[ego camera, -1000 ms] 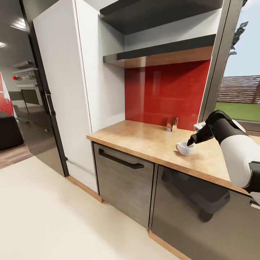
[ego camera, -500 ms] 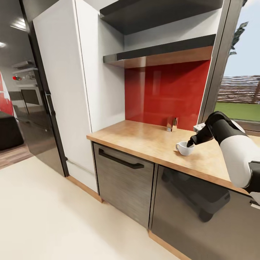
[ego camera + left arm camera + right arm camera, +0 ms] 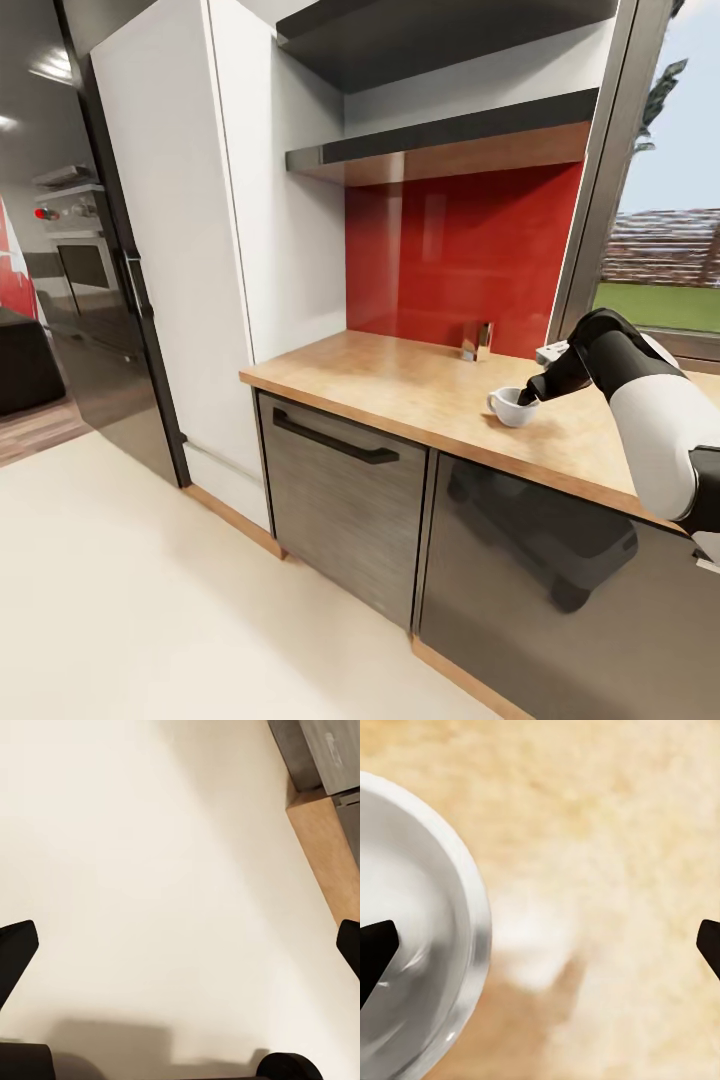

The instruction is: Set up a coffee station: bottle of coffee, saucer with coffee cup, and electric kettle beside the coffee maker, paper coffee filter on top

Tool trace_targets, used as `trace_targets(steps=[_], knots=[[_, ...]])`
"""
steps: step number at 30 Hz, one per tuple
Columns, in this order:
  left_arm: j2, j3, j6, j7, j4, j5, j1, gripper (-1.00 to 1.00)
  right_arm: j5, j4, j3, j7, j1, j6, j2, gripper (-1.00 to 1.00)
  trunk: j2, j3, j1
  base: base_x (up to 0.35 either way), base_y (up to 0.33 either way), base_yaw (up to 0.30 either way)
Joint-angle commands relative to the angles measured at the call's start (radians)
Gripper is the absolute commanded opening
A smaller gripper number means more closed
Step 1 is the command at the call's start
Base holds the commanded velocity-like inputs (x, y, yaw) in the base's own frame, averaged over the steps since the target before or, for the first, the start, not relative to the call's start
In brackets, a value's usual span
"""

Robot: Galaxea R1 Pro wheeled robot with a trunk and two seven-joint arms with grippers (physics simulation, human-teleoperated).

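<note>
White coffee cup [image 3: 513,408] on the counter [image 3: 420,393]: grasping step
Right tool [image 3: 528,397] spread apart astride the rim; closing comes next; left tool [image 3: 180,945] apart

Glossy white coffee cup [image 3: 514,408] on matt wood-look kitchen countertop [image 3: 420,395].

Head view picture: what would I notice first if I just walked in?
Probably the shiny red wall panel behind the kitchen countertop. Next, the robot's black-and-white right arm reaching in from the right, its right gripper at the rim of a little white coffee cup standing on that countertop. Its fingers are spread wide, one over the cup's inside.
</note>
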Motion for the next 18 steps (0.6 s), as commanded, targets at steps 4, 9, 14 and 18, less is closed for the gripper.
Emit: trace_targets(steps=[4,9,14,18], knots=[[0.0,-0.007,0.002,-0.003,0.0,0.008,-0.001,1.0,0.011,-0.001,-0.006,0.009,-0.001,0.003,0.001,1.0,0.0,-0.001,0.0,0.0,0.0,0.0],[0.0,-0.007,0.002,-0.003,0.0,0.008,-0.001,1.0,0.011,-0.001,-0.006,0.009,-0.001,0.003,0.001,1.0,0.0,-0.001,0.0,0.0,0.0,0.0],[0.0,-0.007,0.002,-0.003,0.0,0.008,-0.001,1.0,0.011,-0.001,-0.006,0.009,-0.001,0.003,0.002,1.0,0.0,-0.001,0.0,0.0,0.0,0.0],[0.0,-0.007,0.002,-0.003,0.0,0.008,-0.001,1.0,0.011,-0.001,-0.006,0.009,-0.001,0.003,0.002,1.0,0.0,-0.001,0.0,0.0,0.0,0.0]])
